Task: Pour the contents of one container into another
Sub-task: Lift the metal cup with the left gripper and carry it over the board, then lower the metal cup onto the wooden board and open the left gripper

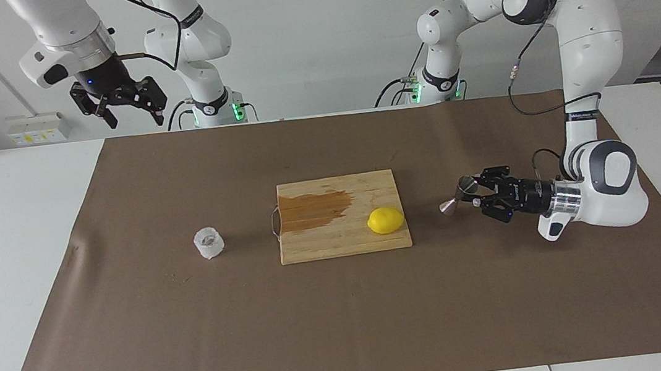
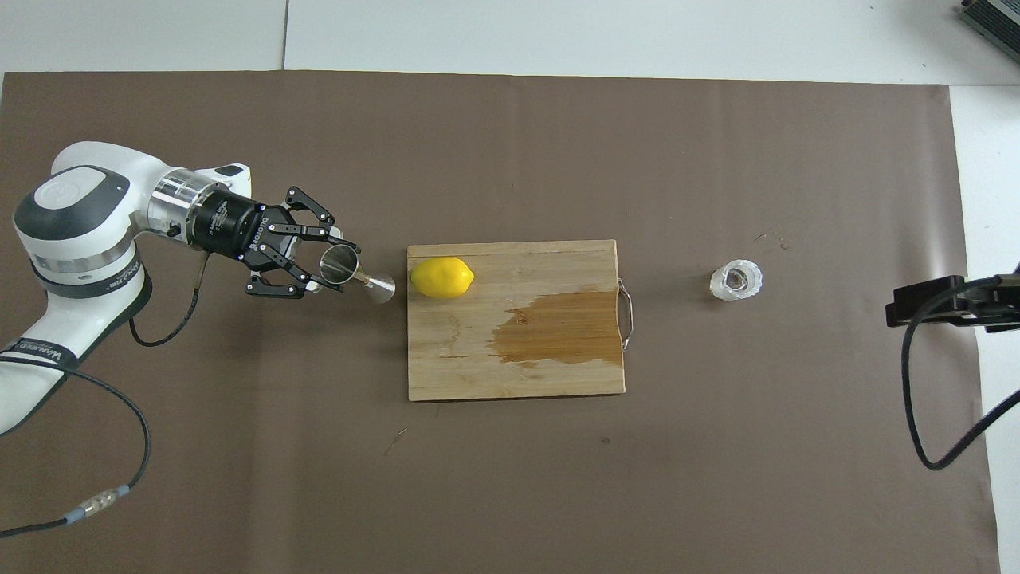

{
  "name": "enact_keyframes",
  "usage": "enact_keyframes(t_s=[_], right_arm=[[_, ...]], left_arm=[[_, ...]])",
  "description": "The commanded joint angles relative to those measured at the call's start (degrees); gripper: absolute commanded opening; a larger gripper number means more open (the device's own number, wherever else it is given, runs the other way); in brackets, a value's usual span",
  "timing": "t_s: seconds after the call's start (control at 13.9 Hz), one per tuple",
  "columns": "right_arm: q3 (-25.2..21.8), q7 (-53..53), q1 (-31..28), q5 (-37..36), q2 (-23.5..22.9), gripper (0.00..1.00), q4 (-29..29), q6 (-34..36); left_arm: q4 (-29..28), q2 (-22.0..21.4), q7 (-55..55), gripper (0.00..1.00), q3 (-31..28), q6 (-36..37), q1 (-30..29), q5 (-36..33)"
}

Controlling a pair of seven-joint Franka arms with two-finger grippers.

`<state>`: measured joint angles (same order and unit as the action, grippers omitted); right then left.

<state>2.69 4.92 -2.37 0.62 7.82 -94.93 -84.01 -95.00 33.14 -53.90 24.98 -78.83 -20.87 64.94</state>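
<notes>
Left claw (image 1: 475, 191) clenched on silver jigger (image 1: 458, 196), held tilted on its side, one cone gripped between the fingertips, the other cone pointing toward the cutting board. In the overhead view, same left claw (image 2: 327, 267) with jigger (image 2: 357, 273) carried over the brown paper, its free end just beside the board's edge at the left arm's end, close to the lemon. Jigger and paper do not touch.

Right claw (image 1: 123, 103) raised high above the right arm's end of the worktop, fingers spread, released, grasping nothing; waiting. In the overhead view only a dark part of that arm visible at the picture's edge.

Clear textured glass cup (image 1: 209, 243) upright on the brown paper (image 1: 200, 350), toward the right arm's end, apart from the board's metal handle (image 1: 274, 223). Seen from overhead, glass cup (image 2: 736, 281) alone, well apart from both claws.

Wooden cutting board (image 1: 337, 244) mid-worktop on the paper, with a dark wet stain (image 1: 314, 209) spreading from the handle end. Yellow lemon (image 1: 385, 220) resting on the board at the end nearest the left arm.

White worktop (image 1: 1, 248) showing around the paper.
</notes>
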Motion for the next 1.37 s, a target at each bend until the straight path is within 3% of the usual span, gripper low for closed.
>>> enact_keyframes(t_s=[0.0, 0.5, 0.79, 1.01, 1.3], right_arm=[[0.2, -1.6, -0.8, 0.2, 1.5, 1.0, -1.5, 0.1], [0.2, -1.6, -0.8, 0.2, 1.5, 1.0, -1.5, 0.1], [0.2, -1.6, -0.8, 0.2, 1.5, 1.0, -1.5, 0.1], [-0.1, -1.6, -1.0, 0.2, 1.5, 1.0, -1.5, 0.2], [-0.2, -1.8, -0.9, 0.2, 1.8, 1.0, -1.7, 0.2]], left_arm=[[-10.5, -9.0, 0.2, 0.0, -1.5, -6.1, 3.7, 6.6], [-20.1, -14.9, 2.2, 0.0, -1.5, -26.7, 17.5, 23.9], [-24.0, -16.0, 10.3, 0.0, -1.5, -37.3, 24.9, 31.5], [-27.6, -17.3, 13.9, 0.0, -1.8, -42.3, 28.2, 36.5], [-28.9, -17.6, 16.1, 0.0, -1.8, -46.0, 29.0, 38.2]])
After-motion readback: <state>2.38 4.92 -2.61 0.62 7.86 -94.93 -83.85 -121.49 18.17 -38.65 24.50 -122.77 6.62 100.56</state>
